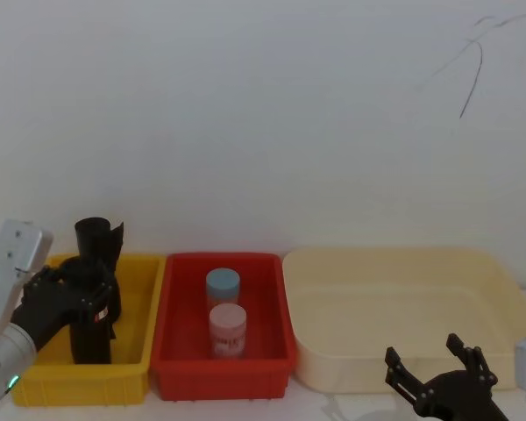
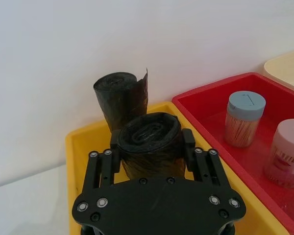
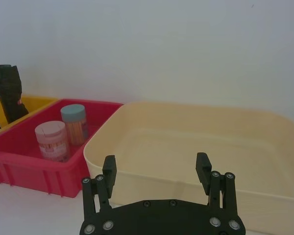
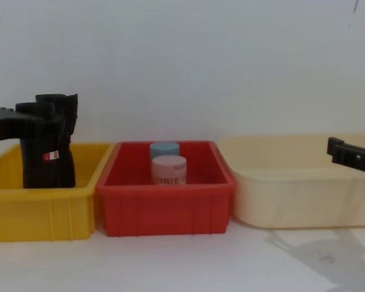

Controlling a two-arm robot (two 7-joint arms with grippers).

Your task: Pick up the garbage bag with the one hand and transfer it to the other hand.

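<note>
left hand [image 2: 152, 147]: at 8 o'clock in the head view, reaching into the yellow bin [image 4: 42, 210]; clamped on the garbage bag [image 1: 89, 338] from two sides, fingers [image 2: 188, 142] pressed into the plastic.
garbage bag: upright inside the yellow bin, red-and-white label facing the robot; seemingly not yet lifted clear, though hard to tell whether resting on the bin floor.
second roll [image 2: 120, 95]: unlabelled, at 12 o'clock of the garbage bag, just beside it, loose flap sticking up.
red bin [image 4: 164, 210]: at 6 o'clock, holding a blue-lidded jar [image 1: 223, 285] and, at its 6 o'clock, a pink-lidded jar [image 1: 228, 329].
cream tub [image 4: 292, 201]: at 4 o'clock.
right hand [image 1: 425, 355]: at 5 o'clock, low over the counter [image 4: 170, 261] in front of the cream tub; fingers spread apart, holding nothing, well apart from the garbage bag.
risk, slip: crinkly, squashy plastic; likely to slide or unroll out of a loose squeeze during the lift.
risk, snag: tilting toward 12 o'clock while lifting could catch the flap and topple the second roll.
risk, handover: long carry over the red bin toward 5 o'clock; letting go before a firm second grip would drop the garbage bag onto the jars.
</note>
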